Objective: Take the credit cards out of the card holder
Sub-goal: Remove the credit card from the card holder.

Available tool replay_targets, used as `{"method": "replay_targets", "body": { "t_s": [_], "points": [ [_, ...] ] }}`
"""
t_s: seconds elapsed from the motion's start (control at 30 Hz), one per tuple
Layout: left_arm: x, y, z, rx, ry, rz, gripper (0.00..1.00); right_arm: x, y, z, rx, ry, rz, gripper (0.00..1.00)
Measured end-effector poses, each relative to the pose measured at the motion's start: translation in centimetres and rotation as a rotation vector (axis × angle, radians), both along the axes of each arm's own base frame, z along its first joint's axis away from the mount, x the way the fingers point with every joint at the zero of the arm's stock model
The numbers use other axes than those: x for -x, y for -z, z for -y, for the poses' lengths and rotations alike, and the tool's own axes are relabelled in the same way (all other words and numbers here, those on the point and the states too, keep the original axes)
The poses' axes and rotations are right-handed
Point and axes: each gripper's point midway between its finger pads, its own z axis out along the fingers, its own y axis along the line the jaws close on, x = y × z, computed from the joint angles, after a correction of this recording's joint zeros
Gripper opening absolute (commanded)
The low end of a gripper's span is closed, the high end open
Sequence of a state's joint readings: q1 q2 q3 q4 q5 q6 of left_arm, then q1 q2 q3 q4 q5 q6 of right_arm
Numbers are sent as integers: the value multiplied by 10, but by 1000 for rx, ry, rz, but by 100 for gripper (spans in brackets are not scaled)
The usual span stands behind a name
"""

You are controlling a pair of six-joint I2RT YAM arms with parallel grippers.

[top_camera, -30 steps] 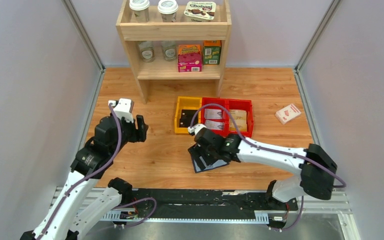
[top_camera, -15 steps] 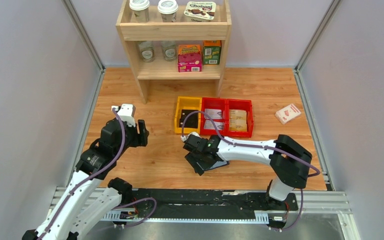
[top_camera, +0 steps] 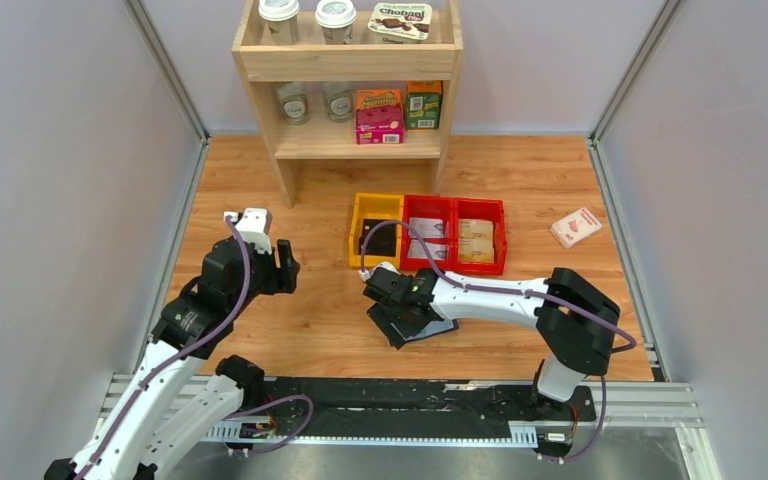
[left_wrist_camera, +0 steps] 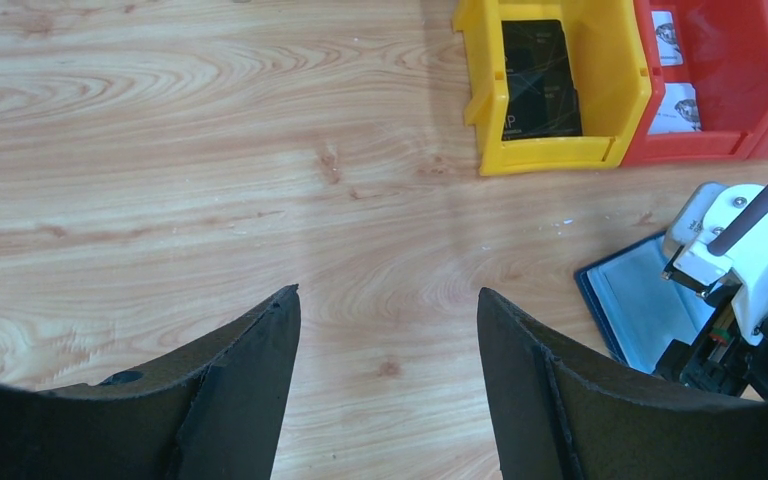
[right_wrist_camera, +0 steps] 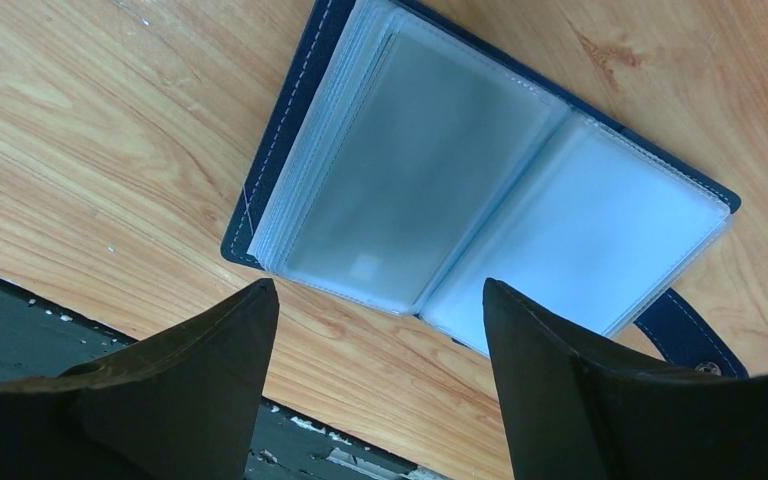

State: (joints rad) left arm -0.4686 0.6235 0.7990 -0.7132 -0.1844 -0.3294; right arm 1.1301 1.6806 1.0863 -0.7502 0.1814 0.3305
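The navy card holder (right_wrist_camera: 480,200) lies open near the table's (top_camera: 310,330) front edge, sleeves up for picking beneath the right gripper (right_wrist_camera: 377,300), jaws spread and empty; the left gripper (left_wrist_camera: 388,295) hangs wide and empty aside, and beyond, black credit cards (left_wrist_camera: 540,80) rest in the yellow bin (left_wrist_camera: 622,95).

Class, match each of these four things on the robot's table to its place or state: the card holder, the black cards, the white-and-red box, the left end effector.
Column 1:
1 card holder
2 black cards
3 white-and-red box
4 left end effector

Column 2:
A inside the yellow bin
B jaws apart, nothing between them
C lying open beneath the right end effector
D alone, right of the red bins

Pairs: 1-C, 2-A, 3-D, 4-B
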Motion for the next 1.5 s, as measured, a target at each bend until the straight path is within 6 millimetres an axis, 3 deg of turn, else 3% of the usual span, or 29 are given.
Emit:
{"method": "replay_targets", "body": {
  "t_s": [0.33,0.57,0.9,1.33,1.5],
  "points": [
    [1,1,2,6,10,-3,72,0,6,1,18,1,-7,73],
    [1,2,15,55,57,-10,73,0,13,2,36,-3,-16,62],
    [1,28,64,232,186,-127,73,-4,12,4,-65,14,-85,54],
    [15,67,137,319,346,-297,73,-12,10,27,-253,123,-194,38],
    [21,99,166,282,383,-417,73,-15,10,35,-324,176,-222,34]
  ]
}}
